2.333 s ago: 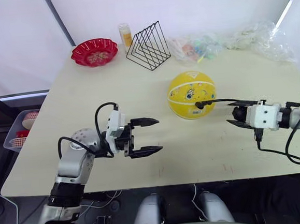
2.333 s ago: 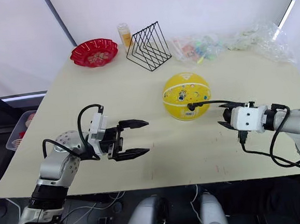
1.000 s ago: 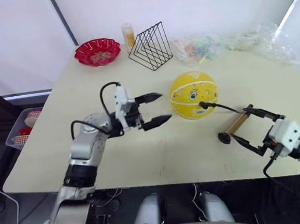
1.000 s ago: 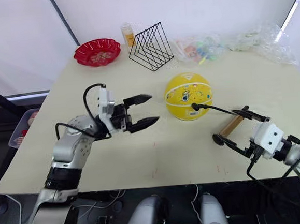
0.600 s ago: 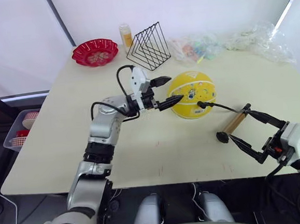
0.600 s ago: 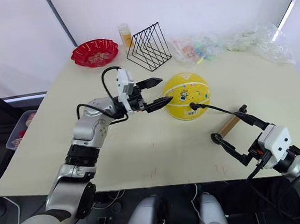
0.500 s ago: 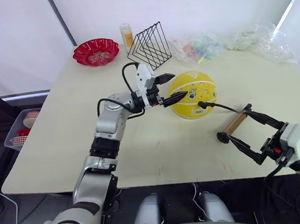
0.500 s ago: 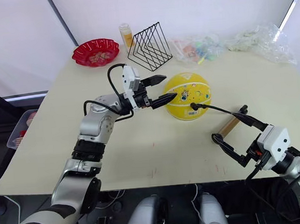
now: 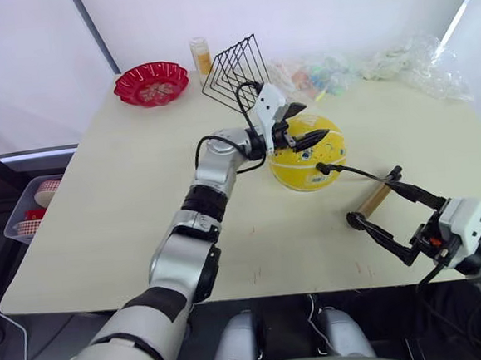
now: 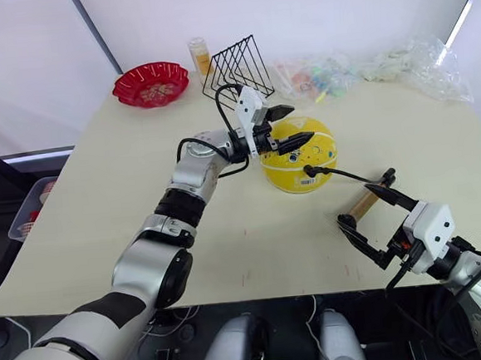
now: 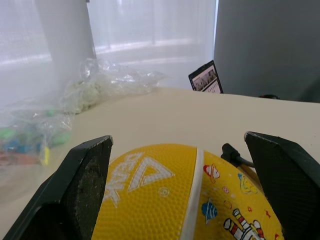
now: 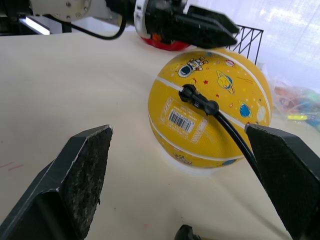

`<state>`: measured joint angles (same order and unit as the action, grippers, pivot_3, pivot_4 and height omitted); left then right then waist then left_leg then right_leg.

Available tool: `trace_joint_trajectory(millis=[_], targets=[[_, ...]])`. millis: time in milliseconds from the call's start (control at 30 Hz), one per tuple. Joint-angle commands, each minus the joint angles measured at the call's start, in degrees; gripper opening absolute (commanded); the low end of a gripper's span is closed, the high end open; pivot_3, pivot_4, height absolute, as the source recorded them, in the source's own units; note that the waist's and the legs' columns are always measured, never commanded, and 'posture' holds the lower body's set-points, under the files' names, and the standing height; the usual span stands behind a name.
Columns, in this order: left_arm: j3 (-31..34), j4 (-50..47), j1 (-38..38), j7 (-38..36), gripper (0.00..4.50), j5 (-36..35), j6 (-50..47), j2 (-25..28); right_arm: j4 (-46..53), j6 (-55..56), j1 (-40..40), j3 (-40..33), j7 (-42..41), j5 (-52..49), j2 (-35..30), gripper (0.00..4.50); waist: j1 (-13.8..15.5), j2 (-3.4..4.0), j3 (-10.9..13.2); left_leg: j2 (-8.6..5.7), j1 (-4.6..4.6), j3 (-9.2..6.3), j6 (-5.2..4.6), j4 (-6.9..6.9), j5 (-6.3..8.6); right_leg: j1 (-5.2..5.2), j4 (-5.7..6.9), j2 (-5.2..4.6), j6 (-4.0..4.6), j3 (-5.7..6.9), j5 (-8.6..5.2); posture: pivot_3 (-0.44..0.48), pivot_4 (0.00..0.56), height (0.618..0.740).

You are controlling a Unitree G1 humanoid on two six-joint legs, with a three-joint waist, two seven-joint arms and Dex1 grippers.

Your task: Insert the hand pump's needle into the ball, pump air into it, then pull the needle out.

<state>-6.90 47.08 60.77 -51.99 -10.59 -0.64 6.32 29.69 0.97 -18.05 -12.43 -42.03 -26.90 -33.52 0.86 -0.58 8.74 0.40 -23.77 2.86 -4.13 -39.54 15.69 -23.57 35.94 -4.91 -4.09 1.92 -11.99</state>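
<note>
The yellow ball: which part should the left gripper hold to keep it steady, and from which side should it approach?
Probably the upper half of the ball, with the left gripper coming down from the robot's left. Its open fingers already straddle the top. The hose fitting is plugged into the side facing the right gripper, so that side is best left free. Being round, the ball could roll if pinched off-centre.

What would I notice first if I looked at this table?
The bright yellow ball in the middle of the table, with cartoon pictures on it and a black hose plugged into its side. The left tool hangs open right over the ball, and the pump lies beside it, between the open fingers of the right tool. At the far edge sits a red bowl.
</note>
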Motion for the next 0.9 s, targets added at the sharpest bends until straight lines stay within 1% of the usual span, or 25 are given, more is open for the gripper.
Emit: trace_joint_trajectory(millis=[33, 167, 267, 333, 467, 667, 900], targets=[[0.56, 2.30, 2.93, 1.33, 4.50, 1.57, 1.45, -0.67, 1.94, -0.77, 1.17, -0.01, 0.65, 0.57, -0.14, 4.45, 0.01, -0.01, 0.01, 0.00, -0.01, 0.00, 0.00, 0.00, 0.00, 0.00, 0.00, 0.00, 0.00, 0.00, 0.00, 0.000, 0.150, 0.737], [0.23, 4.67, 3.77, 2.59, 4.50, 3.39, 1.48, -1.13, 2.83, -4.20, 4.84, 2.22, 4.18, 2.51, 0.78, 4.45, 0.01, -0.04, 0.02, 0.00, -0.01, 0.00, -0.01, -0.01, 0.00, 0.00, 0.00, -0.01, -0.01, 0.00, 0.01, 0.000, 0.150, 0.737], [0.15, 5.53, 3.84, 3.21, 4.50, 4.20, 1.13, -1.64, 2.81, -7.67, 9.21, 5.25, 7.77, 7.30, 0.96, 4.45, 0.00, -0.03, 0.01, 0.01, 0.01, -0.01, -0.01, -0.01, 0.00, 0.00, 0.02, -0.01, 0.00, 0.00, 0.00, 0.000, 0.150, 0.737], [0.04, 5.73, 3.67, 3.51, 4.50, 4.67, 1.26, -1.96, 2.54, -10.97, 11.89, 6.90, 9.87, 8.59, 1.43, 4.45, 0.12, -0.02, 0.01, 0.01, 0.00, -0.01, 0.00, -0.01, 0.00, 0.00, 0.03, -0.01, 0.00, 0.01, 0.00, 0.000, 0.150, 0.737], [-0.24, 5.57, 2.85, 3.90, 4.50, 5.44, 1.31, -2.58, 0.91, -13.45, 16.40, 10.88, 11.84, 14.52, 1.04, 4.45, 0.18, -0.02, 0.01, -0.01, -0.02, -0.01, 0.03, -0.02, -0.02, 0.01, 0.03, -0.02, 0.00, 0.03, 0.01, 0.000, 0.150, 0.737], [-0.04, 5.53, 2.90, 4.00, 4.50, 5.66, 1.17, -3.37, -2.21, -13.98, 22.93, 15.66, 14.36, 23.71, 1.18, 4.45, 0.16, -0.02, 0.01, -0.04, -0.02, -0.03, 0.04, -0.04, -0.03, 0.01, 0.05, -0.04, -0.01, 0.04, 0.01, 0.000, 0.150, 0.737], [-0.05, 5.35, 2.87, 3.85, 4.50, 5.74, 1.02, -3.87, -6.00, -12.24, 26.86, 18.25, 15.00, 31.60, 0.39, 4.45, 0.14, -0.03, 0.01, -0.05, -0.06, -0.04, 0.10, -0.06, -0.07, 0.01, 0.04, -0.04, -0.01, 0.07, 0.01, 0.000, 0.150, 0.737]])
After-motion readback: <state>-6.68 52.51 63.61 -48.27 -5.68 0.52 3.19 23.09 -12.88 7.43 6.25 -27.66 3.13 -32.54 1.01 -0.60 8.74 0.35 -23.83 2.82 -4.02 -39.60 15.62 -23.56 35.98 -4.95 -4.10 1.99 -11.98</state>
